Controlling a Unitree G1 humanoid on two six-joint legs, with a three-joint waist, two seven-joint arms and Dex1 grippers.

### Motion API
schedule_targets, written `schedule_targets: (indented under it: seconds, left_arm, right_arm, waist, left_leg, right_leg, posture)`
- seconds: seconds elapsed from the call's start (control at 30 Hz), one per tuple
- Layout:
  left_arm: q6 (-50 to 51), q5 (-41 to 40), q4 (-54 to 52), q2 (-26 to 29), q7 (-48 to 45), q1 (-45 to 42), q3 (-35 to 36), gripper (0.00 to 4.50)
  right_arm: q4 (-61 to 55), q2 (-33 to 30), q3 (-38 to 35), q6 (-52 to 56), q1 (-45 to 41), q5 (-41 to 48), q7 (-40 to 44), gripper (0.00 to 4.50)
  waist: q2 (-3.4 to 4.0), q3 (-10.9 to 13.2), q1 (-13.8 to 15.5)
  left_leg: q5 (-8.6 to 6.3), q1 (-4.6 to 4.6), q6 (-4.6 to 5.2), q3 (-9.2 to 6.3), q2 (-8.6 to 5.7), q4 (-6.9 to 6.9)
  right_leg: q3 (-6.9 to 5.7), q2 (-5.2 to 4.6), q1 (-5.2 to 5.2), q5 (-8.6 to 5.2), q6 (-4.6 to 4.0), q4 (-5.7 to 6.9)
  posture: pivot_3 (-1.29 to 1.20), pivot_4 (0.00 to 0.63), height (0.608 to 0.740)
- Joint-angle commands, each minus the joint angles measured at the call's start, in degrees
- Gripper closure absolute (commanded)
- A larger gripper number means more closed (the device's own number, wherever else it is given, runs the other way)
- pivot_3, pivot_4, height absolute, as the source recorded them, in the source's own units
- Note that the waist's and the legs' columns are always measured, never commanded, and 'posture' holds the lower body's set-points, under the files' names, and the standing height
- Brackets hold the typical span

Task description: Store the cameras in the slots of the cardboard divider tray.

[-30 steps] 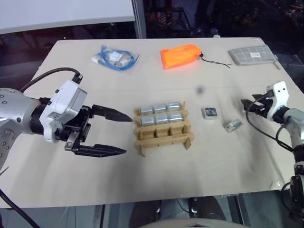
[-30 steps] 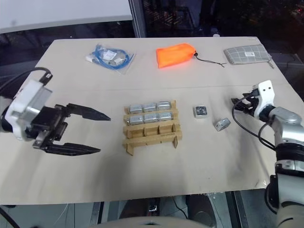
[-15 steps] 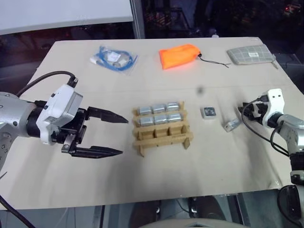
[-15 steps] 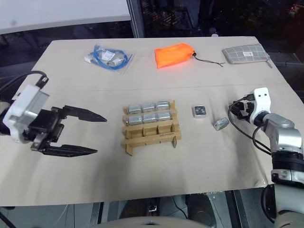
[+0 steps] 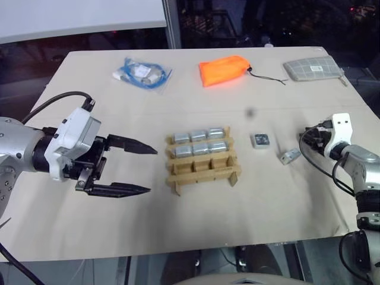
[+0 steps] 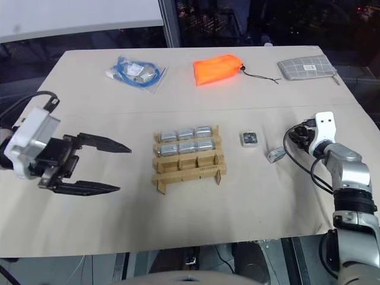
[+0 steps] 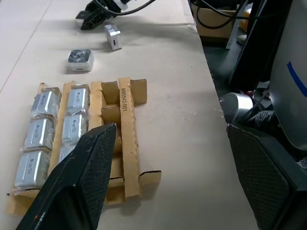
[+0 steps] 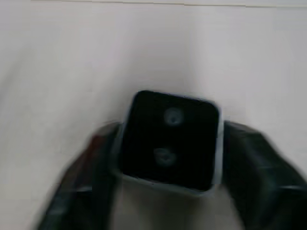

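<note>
Left gripper (image 5: 138, 170): held wide open, empty, beside tray (image 5: 203, 171).
Right gripper (image 7: 96, 18): camera (image 8: 169, 141) framed between fingers; grip undetermined.

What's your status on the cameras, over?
Left pincer open, empty. Right pincer around a loose camera. Six stowed in tray, front row free. Another camera loose. Path clear.
</note>
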Motion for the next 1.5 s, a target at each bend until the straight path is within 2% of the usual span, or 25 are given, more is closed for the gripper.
schedule_targets:
  seconds: [0.03, 0.57, 0.73, 0.83, 0.93, 1.1, 1.27, 1.4, 1.5]
  left_arm:
    - [-0.85, -0.02, -0.09, -0.10, -0.25, -0.12, 2.11, 0.70]
    - [0.25, 0.63, 0.63, -3.30, 6.57, -3.06, 0.65, 0.70]
    - [2.14, -0.69, 0.62, -6.23, 10.74, -4.47, -0.32, 0.70]
    - [4.81, -3.57, 1.26, -9.49, 14.59, -6.28, -0.49, 0.70]
    - [8.24, -5.53, 2.37, -13.65, 21.24, -8.90, -1.65, 0.70]
    - [18.64, -11.88, 5.26, -20.27, 34.65, -13.19, -3.08, 0.70]
    - [30.14, -23.13, 6.64, -30.70, 53.47, -17.48, -4.65, 0.70]
    - [33.76, -31.37, 5.41, -35.04, 60.86, -18.80, -5.89, 0.70]
    - [33.87, -34.31, 5.36, -36.98, 64.90, -19.82, -6.92, 0.70]
  right_arm:
    - [0.22, -0.84, 0.02, -1.91, 0.03, -0.77, 0.52, 2.48]
    - [-0.38, -0.62, -0.14, -4.58, 1.39, -1.08, 2.36, 2.48]
    - [-1.49, -2.43, 0.52, -11.00, 0.78, -2.01, 5.93, 2.48]
    - [-4.98, -4.52, 1.80, -15.77, 0.04, -1.56, 12.23, 2.48]
    - [-11.53, -5.60, 4.33, -19.33, -0.10, -0.70, 18.37, 2.48]
    - [-22.54, -4.99, 10.04, -25.62, -2.33, -2.28, 23.07, 2.48]
    - [-27.54, -1.48, 18.75, -39.80, -8.09, -11.79, 21.16, 2.48]
    - [-26.64, 1.34, 23.02, -48.63, -11.03, -16.76, 19.66, 2.48]
    - [-25.90, 3.13, 25.77, -53.74, -12.44, -19.30, 19.24, 2.48]
  waist:
    - [0.00, 0.00, -0.02]
    - [-0.01, 0.00, -0.01]
    - [0.00, 0.00, 0.00]
    - [0.03, 0.02, 0.02]
    - [0.04, 0.03, 0.08]
    - [0.01, 0.04, -0.01]
    - [-0.05, 0.06, 0.19]
    - [-0.26, 0.18, 0.28]
    - [-0.27, 0.18, 0.25]
  left_leg:
    - [0.00, 0.00, 0.00, 0.00, 0.00, 0.00]
    - [0.00, 0.00, -0.01, 0.00, 0.00, 0.00]
    - [0.00, 0.00, 0.00, 0.00, 0.00, 0.00]
    - [0.00, -0.01, 0.00, 0.00, 0.00, 0.00]
    - [0.00, -0.01, 0.00, -0.04, 0.00, 0.00]
    - [0.01, 0.00, -0.01, -0.06, 0.04, 0.02]
    - [0.01, -0.04, -0.02, -0.14, -0.01, 0.10]
    - [0.02, -0.05, -0.04, -0.21, 0.01, 0.10]
    - [0.03, -0.05, -0.04, -0.21, -0.01, 0.10]
  right_leg:
    - [0.00, 0.01, 0.00, 0.00, 0.00, 0.00]
    - [0.00, 0.00, 0.01, 0.00, 0.00, 0.00]
    - [0.00, 0.00, 0.01, 0.00, 0.01, 0.00]
    - [0.01, 0.00, 0.00, 0.01, 0.01, 0.00]
    - [0.00, -0.01, 0.00, 0.01, 0.02, 0.01]
    - [-0.01, 0.02, 0.00, 0.01, 0.02, 0.02]
    - [-0.05, -0.08, 0.02, 0.02, 0.03, 0.04]
    - [-0.13, -0.10, 0.02, 0.02, 0.02, 0.08]
    - [-0.15, -0.21, 0.03, 0.03, 0.02, 0.08]
  posture:
    - [0.00, 0.150, 0.740]
    - [0.00, 0.150, 0.740]
    - [0.00, 0.150, 0.740]
    - [0.00, 0.150, 0.740]
    - [0.00, 0.150, 0.740]
    - [0.00, 0.150, 0.740]
    - [0.00, 0.150, 0.740]
    - [0.00, 0.150, 0.740]
    - [0.00, 0.150, 0.740]
